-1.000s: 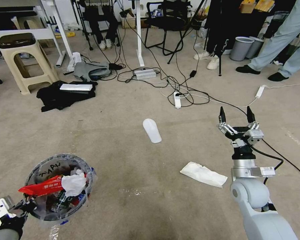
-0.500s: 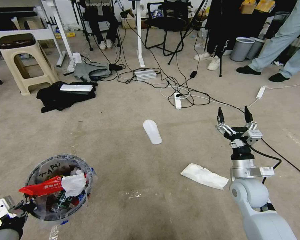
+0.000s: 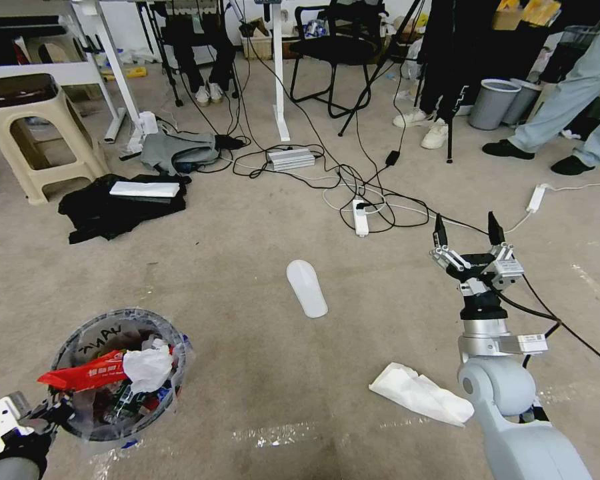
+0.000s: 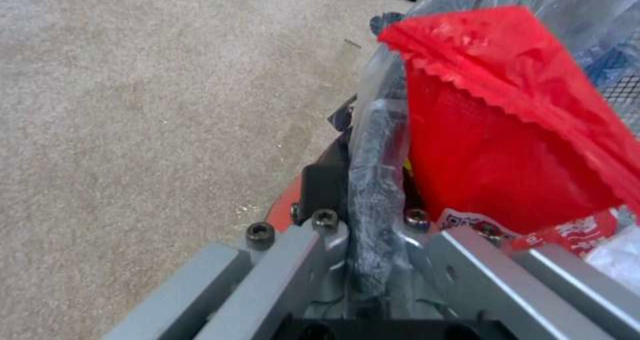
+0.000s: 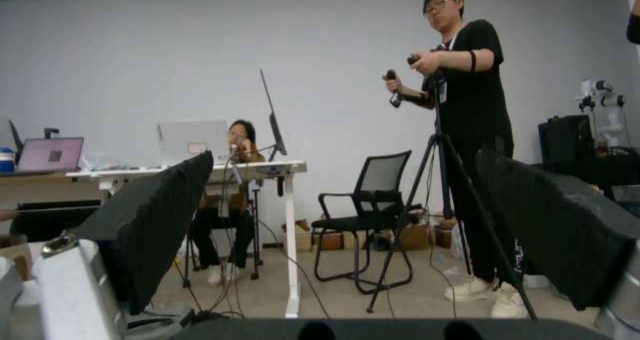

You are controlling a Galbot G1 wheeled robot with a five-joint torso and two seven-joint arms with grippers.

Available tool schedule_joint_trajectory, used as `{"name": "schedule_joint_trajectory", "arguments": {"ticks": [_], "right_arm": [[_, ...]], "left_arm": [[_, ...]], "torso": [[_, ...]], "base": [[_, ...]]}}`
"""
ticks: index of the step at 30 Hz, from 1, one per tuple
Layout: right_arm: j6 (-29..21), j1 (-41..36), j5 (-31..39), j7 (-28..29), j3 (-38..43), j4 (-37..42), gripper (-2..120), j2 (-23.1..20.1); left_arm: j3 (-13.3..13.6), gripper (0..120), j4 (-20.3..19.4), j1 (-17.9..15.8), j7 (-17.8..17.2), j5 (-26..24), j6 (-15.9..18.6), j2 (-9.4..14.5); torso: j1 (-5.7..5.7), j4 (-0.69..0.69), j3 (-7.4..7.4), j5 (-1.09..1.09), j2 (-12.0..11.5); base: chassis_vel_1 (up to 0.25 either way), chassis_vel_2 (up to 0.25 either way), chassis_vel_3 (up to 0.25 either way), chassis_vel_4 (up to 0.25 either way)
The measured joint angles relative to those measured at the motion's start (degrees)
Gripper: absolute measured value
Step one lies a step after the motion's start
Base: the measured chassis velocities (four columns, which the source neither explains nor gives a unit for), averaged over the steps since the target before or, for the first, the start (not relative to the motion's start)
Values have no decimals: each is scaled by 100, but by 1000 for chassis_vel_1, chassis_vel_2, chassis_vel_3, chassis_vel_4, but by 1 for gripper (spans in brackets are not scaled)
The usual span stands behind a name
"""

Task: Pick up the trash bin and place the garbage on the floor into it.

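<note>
Left tool (image 3: 47,413) clamps the bag-lined, litter-filled trash bin (image 3: 117,373); right tool (image 3: 467,233) gapes wide, empty.

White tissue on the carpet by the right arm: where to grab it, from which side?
Probably straight from above. The white tissue lies flat and crumpled on the floor, so pinch the raised crease near its middle rather than a thin edge. The right claw is open, beyond it; the left claw holds the trash bin.
</note>
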Motion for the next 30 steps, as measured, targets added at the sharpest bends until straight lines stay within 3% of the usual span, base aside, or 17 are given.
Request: {"name": "schedule_joint_trajectory", "arguments": {"ticks": [4, 8, 10, 11, 13, 14, 15, 16, 18, 19, 21, 26, 30], "right_arm": [[-75, -26, 35, 69, -54, -2, 100, -37], [-539, -90, 290, 250, -154, 76, 100, -166], [-1466, -198, 676, 757, -395, 267, 100, -524], [-1466, -198, 676, 757, -395, 267, 100, -524], [-2342, -322, 1081, 1228, -697, 426, 100, -885], [-2342, -322, 1081, 1228, -697, 426, 100, -885], [-3001, -380, 1355, 1563, -890, 561, 100, -1032], [-3001, -380, 1355, 1563, -890, 561, 100, -1032], [-3890, -400, 2014, 2143, -1283, 735, 100, -1204], [-3890, -400, 2014, 2143, -1283, 735, 100, -1204], [-5041, -338, 2981, 2663, -1628, 950, 100, -1357], [-5772, -214, 3605, 2773, -1869, 1092, 100, -1504], [-5543, -133, 3451, 2444, -1966, 1023, 100, -1531]], "left_arm": [[6, 0, 0, 4, 0, 10, -12, -1], [13, 0, -2, -2, 1, 10, -12, 13], [23, 0, 6, -8, 2, 14, -13, 23], [23, 0, 6, -8, 2, 14, -13, 23], [35, 0, 41, -11, 2, 29, -23, 18], [35, 0, 41, -11, 2, 29, -23, 18], [48, 0, 55, -17, 3, 36, -31, 13], [48, 0, 55, -17, 3, 36, -31, 13], [57, 0, 87, -44, 5, 43, -38, 7], [57, 0, 87, -44, 5, 43, -38, 7], [61, 0, 127, -71, 6, 45, -41, 5], [68, 0, 206, -111, 8, 61, -57, 2], [61, 0, 222, -116, 9, 52, -59, 21]], "torso": [[0, 0, -1, 0, 0], [0, -2, -1, 0, 0], [0, 0, -1, -1, 0], [0, 0, -1, -1, 0], [0, 0, -1, 0, 0], [0, 0, -1, 0, 0], [0, -1, -1, -2, 1], [0, -1, -1, -2, 1], [0, 0, -1, 1, 1], [0, 0, -1, 1, 1], [0, 0, 0, 0, 1], [0, 0, 0, -2, 1], [0, 0, 0, -1, 1]], "base": [[0, 0, 0, 0], [0, 0, 0, 0], [0, 0, 0, 0], [0, 0, 0, 0], [0, 0, 0, 0], [0, 0, 0, 0], [0, 0, 0, 0], [0, 0, 0, 0], [0, 0, 0, 0], [0, 0, 0, 0], [0, 0, 0, 0], [0, 0, 0, 0], [0, 0, 0, 0]]}}
